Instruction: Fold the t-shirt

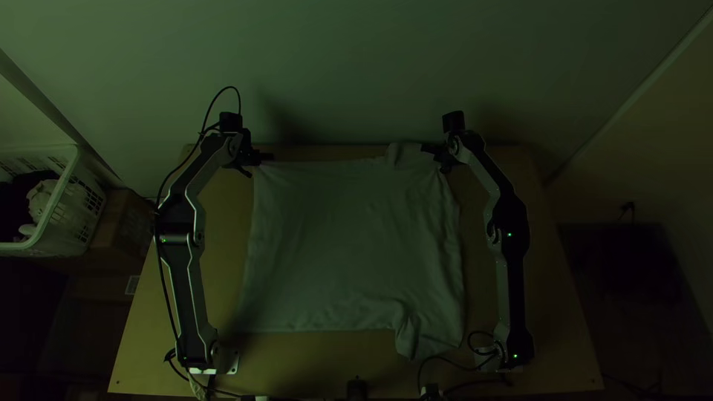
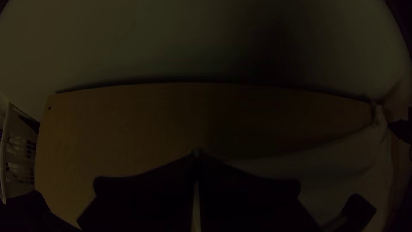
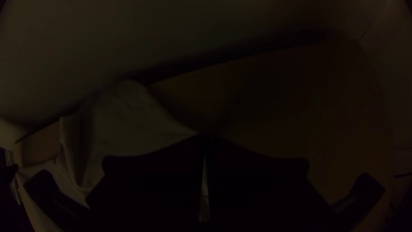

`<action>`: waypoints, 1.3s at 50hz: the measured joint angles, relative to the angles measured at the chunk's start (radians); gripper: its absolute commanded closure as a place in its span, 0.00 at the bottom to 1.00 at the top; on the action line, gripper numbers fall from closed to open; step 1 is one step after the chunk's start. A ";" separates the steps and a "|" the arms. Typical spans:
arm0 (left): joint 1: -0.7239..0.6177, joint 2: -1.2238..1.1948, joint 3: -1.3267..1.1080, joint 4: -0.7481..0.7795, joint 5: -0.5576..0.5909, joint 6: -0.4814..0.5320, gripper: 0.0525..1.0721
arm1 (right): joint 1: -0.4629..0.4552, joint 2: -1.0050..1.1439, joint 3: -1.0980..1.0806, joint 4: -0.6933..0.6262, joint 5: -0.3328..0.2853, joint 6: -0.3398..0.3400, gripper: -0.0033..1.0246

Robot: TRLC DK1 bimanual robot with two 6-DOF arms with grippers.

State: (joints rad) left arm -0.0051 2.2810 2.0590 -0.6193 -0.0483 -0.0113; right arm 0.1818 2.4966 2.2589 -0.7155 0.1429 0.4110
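The grey t-shirt [image 1: 349,245] lies spread sideways on the table, its straight edge at left and sleeves jutting out at the right's far and near sides. At its far left corner is my left gripper [image 1: 260,161]; in the left wrist view the fingertips of this left gripper [image 2: 196,154] meet on the edge of the t-shirt [image 2: 343,165]. My right gripper [image 1: 438,154] is at the far right, beside the far sleeve. Cloth of the t-shirt [image 3: 124,124] runs into the closed tips of the right gripper [image 3: 206,136] in the right wrist view.
Bare wood of the table [image 1: 549,297] surrounds the shirt, with a wall [image 1: 349,67] close behind the far edge. A white basket [image 1: 56,208] holding cloth stands off the left side. Cables [image 1: 445,364] lie near the front edge.
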 measured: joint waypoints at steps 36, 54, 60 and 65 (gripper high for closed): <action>-0.001 -0.114 -0.035 -0.046 0.056 -0.060 0.97 | 0.001 -0.144 -0.014 -0.105 0.000 0.000 0.97; 0.000 -0.211 -0.264 0.039 0.067 -0.067 0.97 | 0.014 -0.233 -0.164 -0.116 0.000 -0.023 0.97; 0.001 -0.255 -0.333 0.065 0.067 -0.068 0.97 | 0.023 -0.280 -0.229 -0.113 0.000 -0.023 0.97; 0.001 -0.292 -0.376 0.079 0.068 -0.068 0.97 | 0.029 -0.327 -0.293 -0.106 0.000 -0.024 0.97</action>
State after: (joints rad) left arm -0.0044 1.9892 1.6829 -0.5400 0.0193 -0.0788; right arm 0.2104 2.1696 1.9659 -0.8211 0.1425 0.3874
